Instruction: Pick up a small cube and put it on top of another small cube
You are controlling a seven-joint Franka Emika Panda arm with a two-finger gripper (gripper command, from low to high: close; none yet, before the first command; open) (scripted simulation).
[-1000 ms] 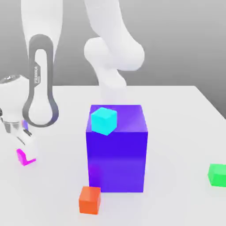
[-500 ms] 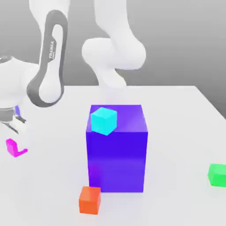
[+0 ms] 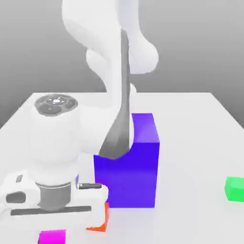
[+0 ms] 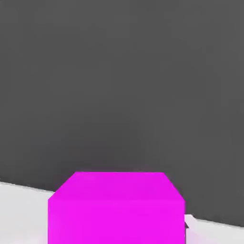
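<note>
Robot arm (image 3: 114, 71) leans low at the front of a white table (image 3: 190, 109), its gripper (image 3: 52, 231) pinched shut on the pink cube (image 3: 52, 236), which hangs under the hand at the exterior view's lower left. Behind stands a big blue block (image 3: 138, 167), an orange cube (image 3: 102, 221) at its foot. The green cube (image 3: 235, 188) sits well apart at the exterior view's right.

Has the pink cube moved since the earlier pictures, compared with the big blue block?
Yes. The pink cube was well out on the exterior view's left of the blue block; now it is nearer that block and lower in the picture.
</note>
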